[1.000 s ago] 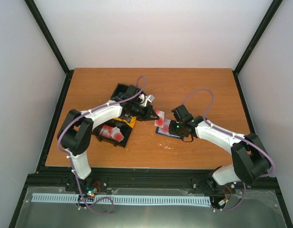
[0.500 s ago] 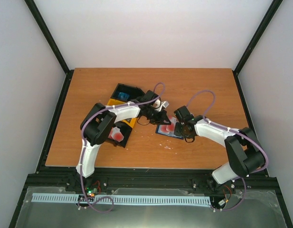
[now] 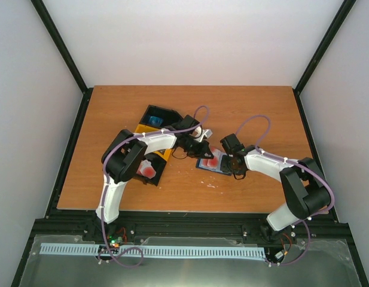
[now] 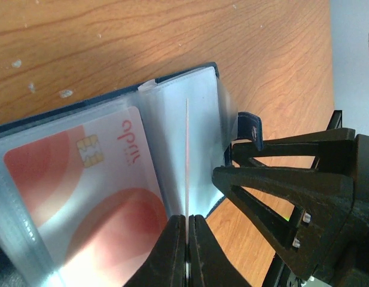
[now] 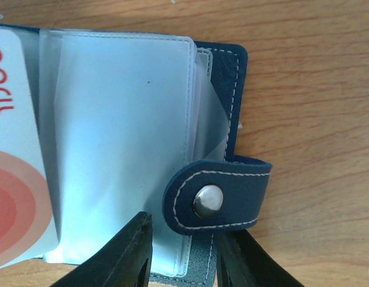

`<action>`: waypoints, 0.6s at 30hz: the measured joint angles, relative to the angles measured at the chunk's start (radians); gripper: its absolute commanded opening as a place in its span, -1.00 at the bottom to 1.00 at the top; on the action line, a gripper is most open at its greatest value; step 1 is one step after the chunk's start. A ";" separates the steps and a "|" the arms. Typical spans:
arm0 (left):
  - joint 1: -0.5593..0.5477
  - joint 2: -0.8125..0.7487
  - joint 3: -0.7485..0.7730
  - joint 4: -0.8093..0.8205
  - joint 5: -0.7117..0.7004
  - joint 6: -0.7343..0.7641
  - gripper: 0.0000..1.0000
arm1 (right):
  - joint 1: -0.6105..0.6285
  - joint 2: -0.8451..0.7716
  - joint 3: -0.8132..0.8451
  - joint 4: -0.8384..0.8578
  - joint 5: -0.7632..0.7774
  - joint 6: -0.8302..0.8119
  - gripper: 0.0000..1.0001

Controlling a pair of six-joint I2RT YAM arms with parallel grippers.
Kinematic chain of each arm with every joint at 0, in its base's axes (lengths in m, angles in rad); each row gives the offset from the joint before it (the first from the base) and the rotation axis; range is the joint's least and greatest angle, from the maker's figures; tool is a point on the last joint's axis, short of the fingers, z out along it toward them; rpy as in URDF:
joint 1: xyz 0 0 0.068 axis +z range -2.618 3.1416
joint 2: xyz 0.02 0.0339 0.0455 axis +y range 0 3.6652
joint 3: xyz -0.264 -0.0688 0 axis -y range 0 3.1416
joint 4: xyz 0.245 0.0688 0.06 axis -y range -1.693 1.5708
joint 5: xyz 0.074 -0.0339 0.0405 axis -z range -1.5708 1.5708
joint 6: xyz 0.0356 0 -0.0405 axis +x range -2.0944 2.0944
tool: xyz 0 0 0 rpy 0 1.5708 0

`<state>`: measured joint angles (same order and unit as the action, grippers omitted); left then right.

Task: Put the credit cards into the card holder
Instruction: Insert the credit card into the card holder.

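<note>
The card holder [image 3: 209, 162], a dark blue wallet, lies open on the table with clear sleeves spread [image 5: 124, 131] and its snap tab [image 5: 217, 197] folded over the right edge. One red and white credit card [image 4: 82, 179] sits in a left sleeve. My left gripper [image 4: 188, 224] is shut on a second credit card [image 4: 188, 155], seen edge-on, standing upright over the open sleeves. My right gripper [image 5: 187, 230] is open at the wallet's near edge. One finger rests on the sleeve, the other just outside the tab.
A black bin [image 3: 145, 170] holding more red cards sits left of the wallet, beside a yellow piece [image 3: 159, 153]. Another black bin [image 3: 155, 115] lies behind it. Both grippers crowd the wallet, with the right one's fingers [image 4: 280, 179] close beside the left gripper.
The left arm has swung its elbow to the right and carried the held card in over the open wallet. The right gripper has stayed at the wallet's edge.
</note>
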<state>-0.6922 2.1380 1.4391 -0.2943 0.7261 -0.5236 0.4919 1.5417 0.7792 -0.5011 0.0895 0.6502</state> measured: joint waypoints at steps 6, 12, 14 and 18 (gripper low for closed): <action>0.000 -0.021 -0.005 -0.027 -0.037 0.003 -0.99 | -0.008 0.007 0.005 0.007 -0.002 -0.002 -0.52; 0.001 -0.029 -0.007 -0.045 -0.049 0.002 -0.99 | -0.013 0.008 0.004 0.012 0.000 0.005 -0.58; 0.001 -0.029 -0.007 -0.047 -0.047 -0.003 -0.99 | -0.014 0.007 0.003 0.013 -0.001 0.008 -0.57; 0.001 -0.029 -0.010 -0.043 -0.043 -0.037 -0.99 | -0.014 0.007 0.003 0.013 -0.006 0.015 -0.57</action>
<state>-0.6910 2.1086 1.4296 -0.3374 0.6834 -0.5602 0.4774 1.5490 0.7826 -0.4877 0.0837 0.6651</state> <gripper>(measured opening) 0.025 0.214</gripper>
